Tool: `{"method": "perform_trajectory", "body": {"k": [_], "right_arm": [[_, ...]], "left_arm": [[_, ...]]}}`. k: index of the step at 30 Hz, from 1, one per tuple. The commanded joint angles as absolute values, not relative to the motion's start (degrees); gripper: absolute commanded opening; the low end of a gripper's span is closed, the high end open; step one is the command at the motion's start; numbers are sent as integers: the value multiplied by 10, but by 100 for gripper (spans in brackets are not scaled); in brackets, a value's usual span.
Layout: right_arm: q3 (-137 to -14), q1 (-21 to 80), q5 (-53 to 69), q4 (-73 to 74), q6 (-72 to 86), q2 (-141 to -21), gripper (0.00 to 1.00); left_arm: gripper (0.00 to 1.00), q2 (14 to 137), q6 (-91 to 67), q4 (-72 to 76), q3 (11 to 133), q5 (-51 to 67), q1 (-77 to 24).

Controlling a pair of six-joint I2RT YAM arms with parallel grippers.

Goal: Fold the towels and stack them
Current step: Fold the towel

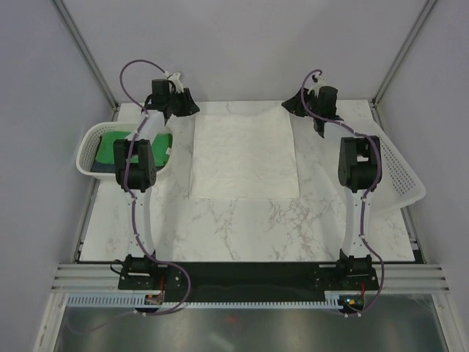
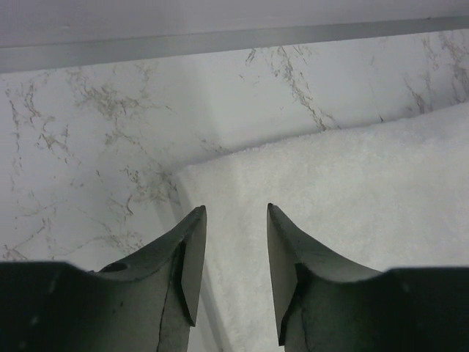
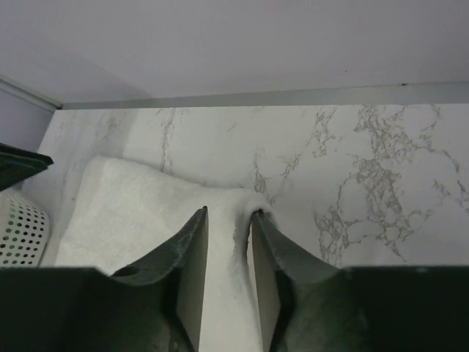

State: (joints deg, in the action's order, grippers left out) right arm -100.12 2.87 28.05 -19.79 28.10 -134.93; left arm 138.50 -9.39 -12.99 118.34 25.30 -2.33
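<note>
The large white terry towel [image 1: 245,154] lies flat at upper centre of the marble table [image 1: 242,227]. The left gripper [image 2: 234,220] and right gripper [image 3: 229,214] are partly open, gripping nothing, at its top corners. Pinch both corners evenly, then fold.

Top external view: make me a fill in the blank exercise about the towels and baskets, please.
The spread-out towel on the table is ___.
The green towel lies in the upright basket, on the ___.
The tilted basket is on the ___.
Missing words: white, left, right.
</note>
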Motion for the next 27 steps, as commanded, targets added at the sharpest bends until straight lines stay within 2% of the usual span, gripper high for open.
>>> {"method": "perform_trajectory", "body": {"k": [1, 7, 8, 9, 12, 15, 16, 22, 27], "right_arm": [[-1054, 26, 276, -162, 280, -1371, 40], [-1036, 26, 160, -117, 254, -1345, 49], [-1047, 26, 149, -99, 250, -1346, 52], [-1053, 26, 138, -91, 245, -1348, 60], [-1084, 28, 123, -58, 233, -1368, 65], [-1140, 29, 136, -19, 222, -1404, 64], [-1203, 29, 188, -1, 228, -1445, 62], [-1221, 32, 212, -1, 233, -1478, 62], [-1232, 33, 208, -1, 231, -1491, 62]], "left_arm": [[47, 1388, -110, -89, 1214, 219, -22], [48, 1415, -144, -90, 1218, 206, -23], [49, 1418, -139, -89, 1218, 207, -24], [49, 1420, -136, -89, 1219, 206, -24], [51, 1431, -141, -91, 1224, 206, -24], [51, 1448, -145, -91, 1243, 226, -24], [51, 1468, -155, -93, 1265, 240, -24], [53, 1487, -159, -96, 1295, 256, -24], [51, 1498, -175, -89, 1303, 275, -24]]}}
